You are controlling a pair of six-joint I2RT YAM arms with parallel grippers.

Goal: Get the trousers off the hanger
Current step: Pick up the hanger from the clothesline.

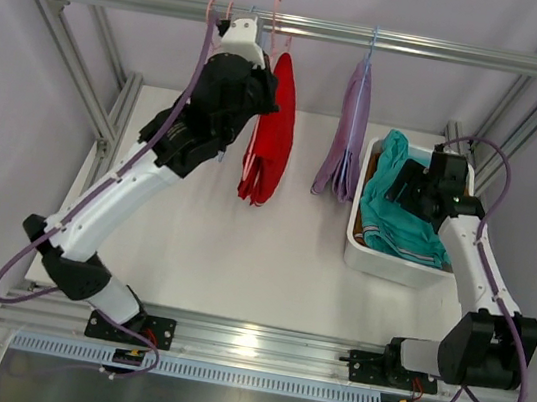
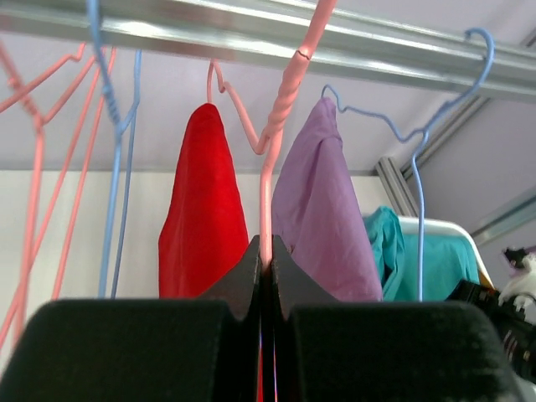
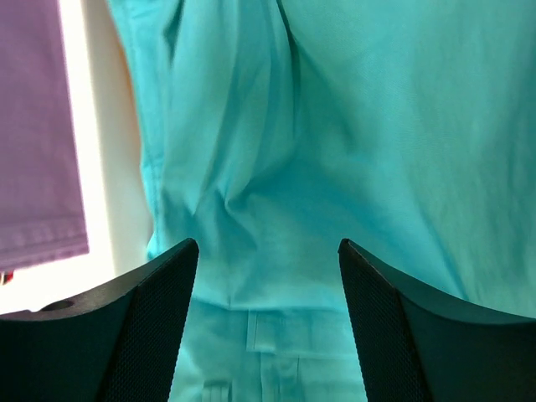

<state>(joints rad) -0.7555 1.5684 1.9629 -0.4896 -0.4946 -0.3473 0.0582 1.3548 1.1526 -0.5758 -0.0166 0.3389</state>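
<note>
Left end effector point(image 2: 265, 251) clenches a pink wire hanger point(image 2: 283, 100); right end effector point(image 3: 266, 244) is released. The limp, light red cloth trousers point(image 1: 274, 131) probably suit a low pinch.

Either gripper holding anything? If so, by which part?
The left gripper is shut on the pink hanger, gripping its wire just below the twisted neck. The right gripper is open over the teal trousers and holds nothing.

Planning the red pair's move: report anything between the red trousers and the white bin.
The lavender trousers hang from the rail between them, beside the bin's left wall; the right gripper hovers open over the teal trousers inside.
</note>
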